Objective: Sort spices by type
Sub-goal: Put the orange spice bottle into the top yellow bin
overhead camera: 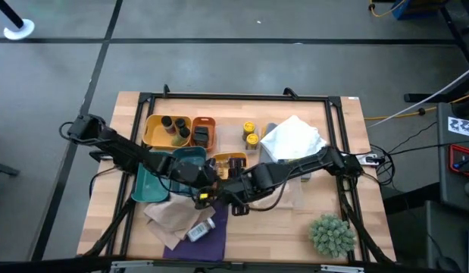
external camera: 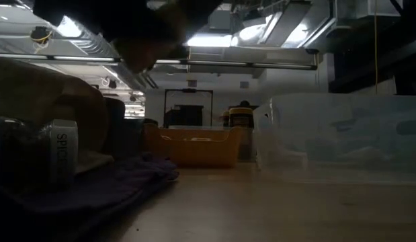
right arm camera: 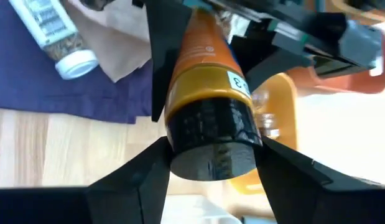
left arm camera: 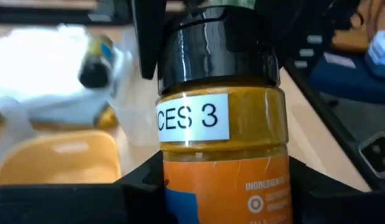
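Observation:
A spice jar with a black cap, orange-yellow contents and a white label ending in "3" hangs above the table's middle, between both grippers. My left gripper comes from the left and is shut on the jar's body. My right gripper comes from the right and is shut on its cap. A white-capped spice bottle lies on its side on a purple cloth. Dark jars stand in a yellow tray, and two yellow-capped jars stand in a clear plastic bin. My left gripper pinches the jar's lower body between its two fingers, one on each side. The jar lies along the fingers, its cap end pointing away from the wrist, lifted clear of the table. My right gripper pinches the jar's black cap between its two fingers, one on each side. The fingers slant down from the table's right. The jar's body reaches away from this hold toward the left gripper.
An orange tray, a teal tray and a small yellow tray lie around the grippers. A white bag sits at the far right, brown paper at the near left, a spiky green plant at the near right.

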